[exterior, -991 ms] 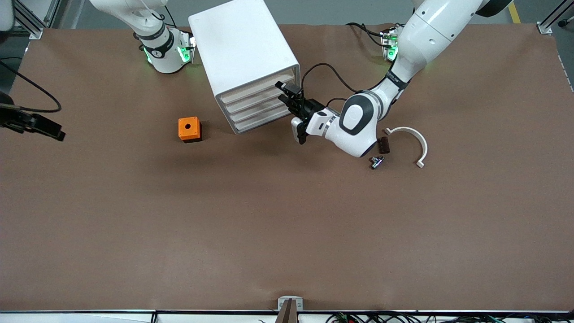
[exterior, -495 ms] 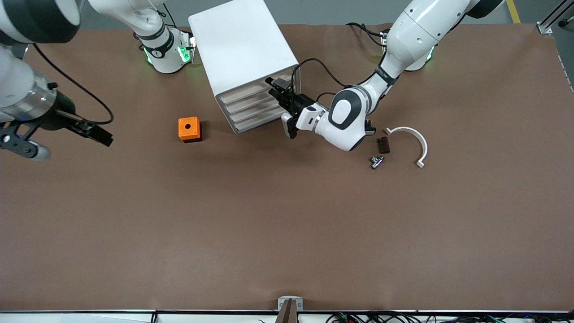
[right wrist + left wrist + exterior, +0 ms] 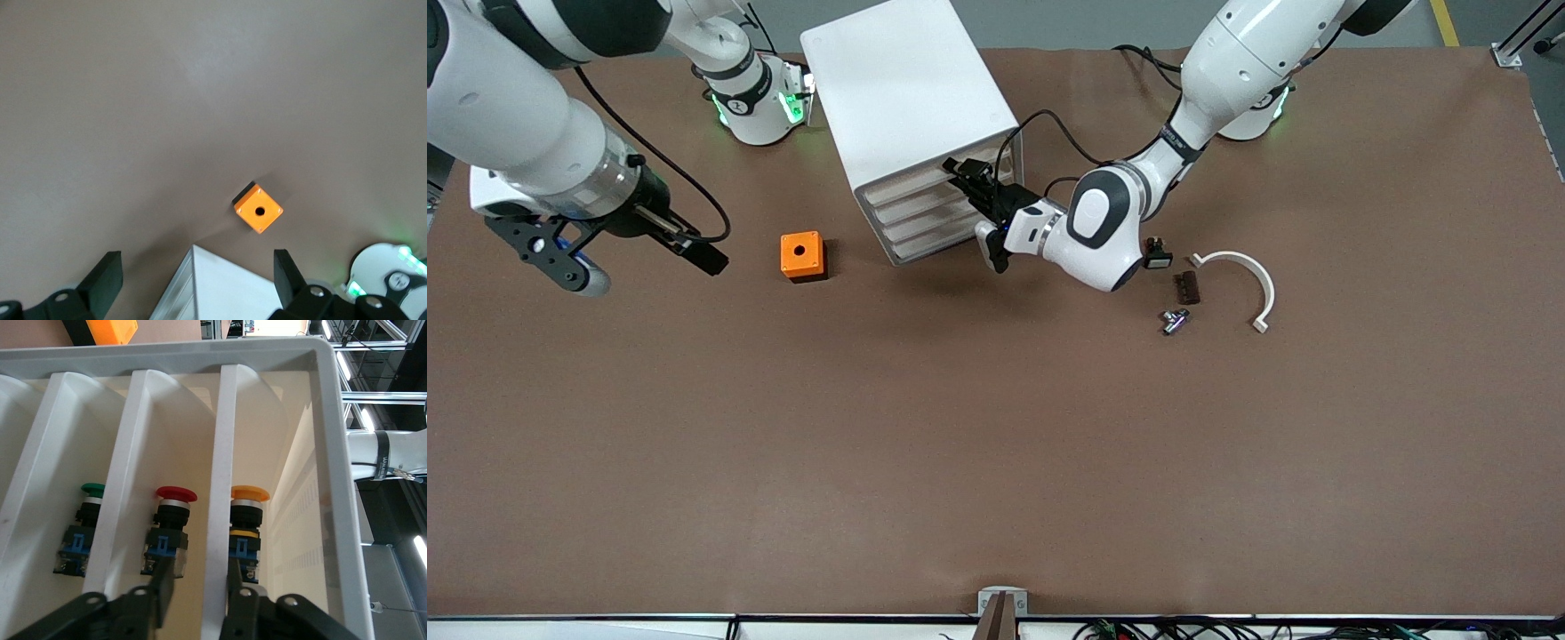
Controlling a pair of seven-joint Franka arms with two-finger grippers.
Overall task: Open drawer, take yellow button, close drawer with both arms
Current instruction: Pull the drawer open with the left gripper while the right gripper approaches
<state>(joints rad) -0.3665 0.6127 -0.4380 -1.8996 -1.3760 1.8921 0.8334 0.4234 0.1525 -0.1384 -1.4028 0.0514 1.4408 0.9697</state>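
Button (image 3: 248, 520) in drawer (image 3: 313, 453), touching left claw (image 3: 200, 600).

A brown table (image 3: 996, 444) carried the white cabinet (image 3: 907, 98), with an orange cube (image 3: 801, 256) (one hole on top) beside it. Toward the left arm's end lay a white curved piece (image 3: 1249, 276), a dark block (image 3: 1187, 287) and a small metal part (image 3: 1174, 320).

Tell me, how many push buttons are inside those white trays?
3, one per tray: a green-capped button, beside it a red-capped button, then the orange-capped button in the tray by the cabinet wall. More could hide in trays not seen.
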